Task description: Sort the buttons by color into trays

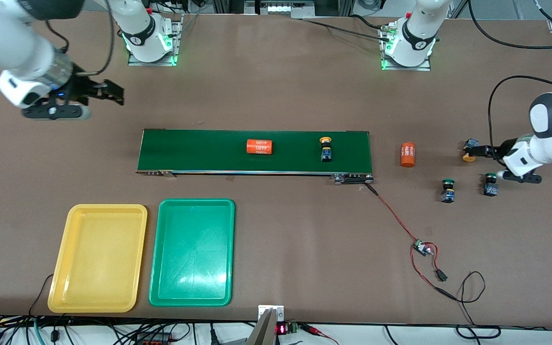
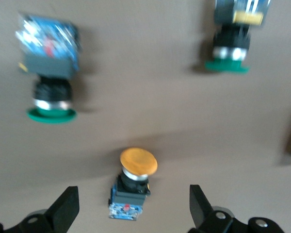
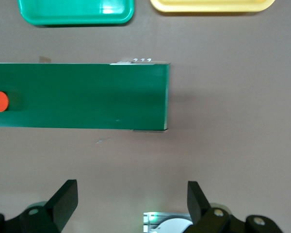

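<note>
Trays sit nearest the camera — yellow tray [image 1: 97,258] beside green tray [image 1: 192,252], both bare. One yellow-capped button [image 1: 326,148] rides the conveyor belt [image 1: 199,151]; another [image 2: 132,184] lies between the left gripper's [image 2: 133,211] wide-open, empty jaws, cap toward twelve o'clock. Green-capped buttons [image 1: 448,189] lie near — a skewed close could tip it or nudge them. Right gripper [image 3: 131,204] waits open and empty over bare table.

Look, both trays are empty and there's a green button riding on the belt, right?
Almost. The yellow tray and green tray are empty, but the button on the belt has a yellow cap, not green. The front view shows it.
</note>
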`<state>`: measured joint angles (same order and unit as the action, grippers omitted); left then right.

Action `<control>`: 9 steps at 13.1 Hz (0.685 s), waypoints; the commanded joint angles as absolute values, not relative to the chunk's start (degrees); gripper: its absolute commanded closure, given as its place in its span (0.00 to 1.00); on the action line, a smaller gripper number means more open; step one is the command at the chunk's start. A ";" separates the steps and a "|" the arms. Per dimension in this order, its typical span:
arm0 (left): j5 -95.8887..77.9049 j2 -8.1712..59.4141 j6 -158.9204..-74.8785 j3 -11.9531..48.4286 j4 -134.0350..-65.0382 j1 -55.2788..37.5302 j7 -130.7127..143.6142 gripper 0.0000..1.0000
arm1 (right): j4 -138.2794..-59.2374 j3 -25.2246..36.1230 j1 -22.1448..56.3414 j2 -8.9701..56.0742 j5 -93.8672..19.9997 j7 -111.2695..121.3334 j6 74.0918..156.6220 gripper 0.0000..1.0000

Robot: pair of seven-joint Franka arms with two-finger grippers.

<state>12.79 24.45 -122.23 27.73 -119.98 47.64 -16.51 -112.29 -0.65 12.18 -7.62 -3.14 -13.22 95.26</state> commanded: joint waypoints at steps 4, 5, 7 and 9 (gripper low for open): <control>19.16 23.73 -124.01 28.56 -122.61 48.87 -22.05 0.00 | -118.90 -5.19 14.58 -8.53 -3.43 -20.83 107.90 0.00; 19.16 23.99 -125.06 28.56 -122.96 48.95 -22.06 0.00 | -121.27 -5.19 15.72 -8.53 -3.43 -21.44 111.76 0.00; 19.25 24.96 -126.38 28.56 -124.36 49.83 -22.15 0.00 | -123.22 -5.19 18.18 -7.92 -3.43 -24.42 114.52 0.00; 19.25 25.49 -129.27 28.30 -126.28 50.18 -22.15 0.00 | -123.22 -5.19 21.78 -6.25 -3.43 -28.28 114.52 0.00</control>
